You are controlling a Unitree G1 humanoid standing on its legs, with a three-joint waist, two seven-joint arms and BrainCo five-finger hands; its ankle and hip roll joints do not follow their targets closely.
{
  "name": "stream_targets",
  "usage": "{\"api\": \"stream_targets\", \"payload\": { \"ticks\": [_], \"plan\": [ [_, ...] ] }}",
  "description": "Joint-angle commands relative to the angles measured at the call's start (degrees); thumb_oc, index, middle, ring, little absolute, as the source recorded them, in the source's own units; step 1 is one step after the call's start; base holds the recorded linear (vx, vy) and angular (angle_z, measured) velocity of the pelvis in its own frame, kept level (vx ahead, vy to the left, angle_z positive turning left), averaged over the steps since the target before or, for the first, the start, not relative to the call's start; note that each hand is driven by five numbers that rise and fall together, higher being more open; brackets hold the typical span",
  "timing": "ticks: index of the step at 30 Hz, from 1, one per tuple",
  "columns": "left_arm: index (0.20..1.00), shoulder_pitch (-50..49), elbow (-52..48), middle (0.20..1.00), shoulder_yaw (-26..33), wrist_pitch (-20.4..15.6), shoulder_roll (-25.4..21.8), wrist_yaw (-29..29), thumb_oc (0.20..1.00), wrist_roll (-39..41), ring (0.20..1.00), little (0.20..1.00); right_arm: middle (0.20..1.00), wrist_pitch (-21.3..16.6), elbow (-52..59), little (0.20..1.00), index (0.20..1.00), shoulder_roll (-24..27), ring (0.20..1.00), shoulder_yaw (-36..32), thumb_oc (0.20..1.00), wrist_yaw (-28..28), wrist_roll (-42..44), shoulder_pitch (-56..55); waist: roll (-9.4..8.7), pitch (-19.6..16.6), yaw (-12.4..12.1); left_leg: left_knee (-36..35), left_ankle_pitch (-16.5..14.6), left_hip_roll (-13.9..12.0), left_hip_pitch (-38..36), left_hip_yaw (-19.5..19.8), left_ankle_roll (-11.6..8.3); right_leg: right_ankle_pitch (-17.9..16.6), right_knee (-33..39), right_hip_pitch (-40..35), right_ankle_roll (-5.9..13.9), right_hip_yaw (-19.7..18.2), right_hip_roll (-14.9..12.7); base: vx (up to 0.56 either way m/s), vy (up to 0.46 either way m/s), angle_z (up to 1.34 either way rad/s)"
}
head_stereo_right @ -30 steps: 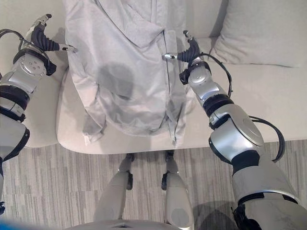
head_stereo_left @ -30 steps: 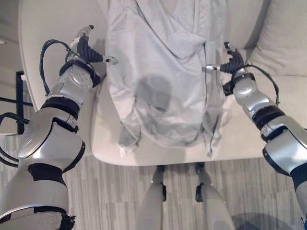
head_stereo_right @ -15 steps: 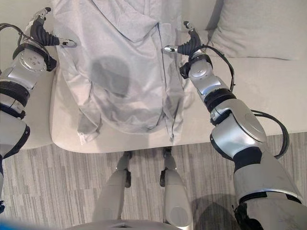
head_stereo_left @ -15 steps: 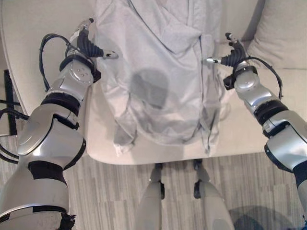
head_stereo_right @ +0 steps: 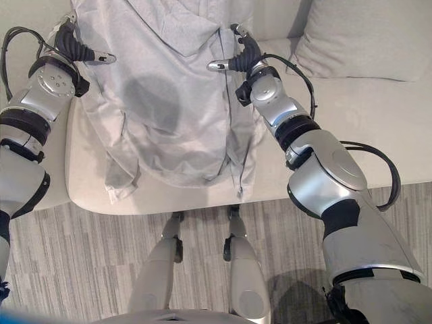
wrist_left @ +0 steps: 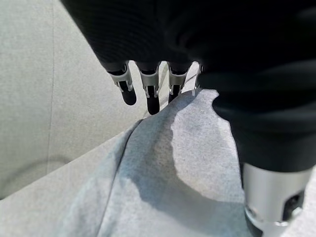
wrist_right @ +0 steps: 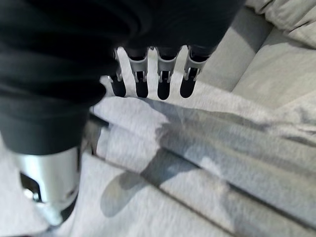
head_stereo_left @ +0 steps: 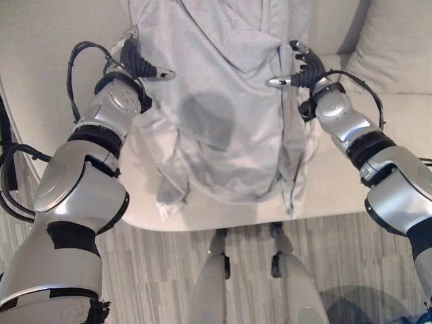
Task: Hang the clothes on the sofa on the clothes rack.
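Note:
A light grey zip hoodie (head_stereo_left: 223,115) lies spread over the cream sofa (head_stereo_left: 61,40), with its hem and sleeves lying on the seat, short of its front edge. My left hand (head_stereo_left: 135,61) is at the hoodie's upper left edge, its thumb reaching over the cloth. In the left wrist view its fingers (wrist_left: 150,94) stand straight just above the grey cloth (wrist_left: 173,168). My right hand (head_stereo_left: 307,67) hovers at the upper right by the zip edge, thumb pointing inward. Its fingers (wrist_right: 163,84) are straight over the folds of the cloth (wrist_right: 222,148). Neither hand holds the cloth.
A pale cushion (head_stereo_right: 364,40) leans against the sofa back at the right. Grey striped floor (head_stereo_left: 169,270) runs in front of the sofa.
Both hands have come inward over the hoodie: the left to the right onto its edge, the right to the left onto the zip edge. The view has shifted a little.

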State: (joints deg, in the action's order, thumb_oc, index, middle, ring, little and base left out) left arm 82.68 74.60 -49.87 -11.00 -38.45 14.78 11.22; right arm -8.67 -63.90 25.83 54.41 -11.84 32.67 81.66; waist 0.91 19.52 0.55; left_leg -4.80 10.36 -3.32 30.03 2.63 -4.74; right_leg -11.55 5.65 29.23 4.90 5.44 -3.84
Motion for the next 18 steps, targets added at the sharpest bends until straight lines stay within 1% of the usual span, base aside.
{"api": "stream_targets", "payload": {
  "ticks": [1,13,18],
  "plan": [
    [1.0,11.2,2.8,1.0,-2.5,-1.7,-0.4,0.6,1.0,3.5,1.0,1.0,1.0,-2.0,-5.1,1.0,1.0,-1.3,1.0,-1.1,1.0,-0.4,2.3,9.9,-3.12,3.0,-0.8,-0.2,0.5,1.4,0.6,0.5,-2.52,-1.9,-0.6,0.9,7.07,-2.5,-4.0,0.0,0.0,0.0],
    [1.0,11.9,2.5,1.0,-2.6,-1.7,0.8,0.8,1.0,4.5,1.0,1.0,1.0,-1.2,-6.6,1.0,1.0,-2.1,1.0,-0.6,1.0,-0.6,2.4,11.3,-2.88,3.0,-1.4,-0.2,0.7,1.6,1.4,0.7,-2.55,-2.1,-0.6,1.4,7.09,-2.0,-4.1,0.0,0.0,0.02],
    [1.0,12.2,2.1,1.0,-2.8,-1.7,2.2,1.7,1.0,4.0,1.0,1.0,1.0,0.0,-9.6,1.0,1.0,-1.9,1.0,-0.3,1.0,-3.7,-3.7,12.2,-2.51,3.3,-1.9,-0.2,0.8,1.8,1.5,1.0,-2.5,-2.0,-0.6,1.2,7.12,-2.0,-4.2,0.0,0.003,0.01]
  ]
}}
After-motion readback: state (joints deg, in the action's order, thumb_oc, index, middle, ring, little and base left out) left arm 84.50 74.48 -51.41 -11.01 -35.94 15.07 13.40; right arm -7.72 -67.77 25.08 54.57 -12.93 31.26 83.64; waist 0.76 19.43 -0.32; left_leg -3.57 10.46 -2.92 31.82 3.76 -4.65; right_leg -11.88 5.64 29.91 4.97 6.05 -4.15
